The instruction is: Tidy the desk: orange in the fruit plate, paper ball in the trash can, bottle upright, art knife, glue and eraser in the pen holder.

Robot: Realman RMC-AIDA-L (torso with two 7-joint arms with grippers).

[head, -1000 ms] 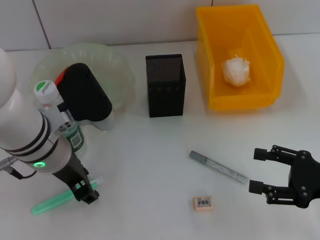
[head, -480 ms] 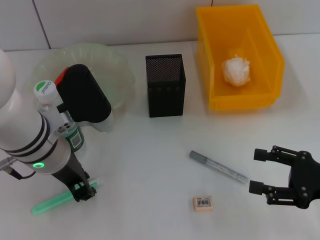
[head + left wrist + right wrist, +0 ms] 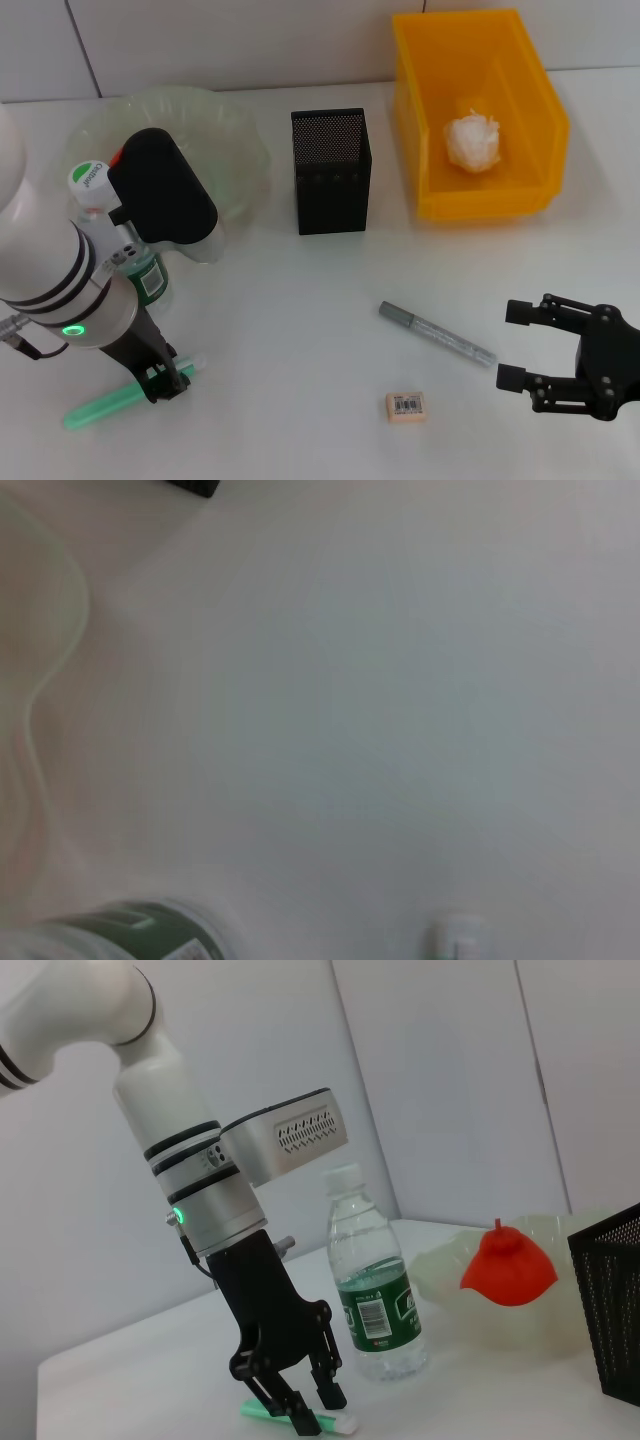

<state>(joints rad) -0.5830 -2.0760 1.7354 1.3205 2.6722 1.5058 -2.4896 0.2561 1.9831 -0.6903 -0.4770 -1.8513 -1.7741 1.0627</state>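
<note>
The green glue stick (image 3: 125, 394) with a pale cap lies flat on the white table (image 3: 300, 330), near the standing clear plastic bottle (image 3: 375, 1285). Since a second ago the left pincer (image 3: 165, 382) has stayed low and its black fingers have been closing around the stick, so the grasp seems under way; lifting toward the black mesh pen holder (image 3: 331, 171) is probably next. The right pincer (image 3: 535, 345) hangs open, parked beside the grey art knife (image 3: 436, 333) and small beige eraser (image 3: 406, 405).
</note>
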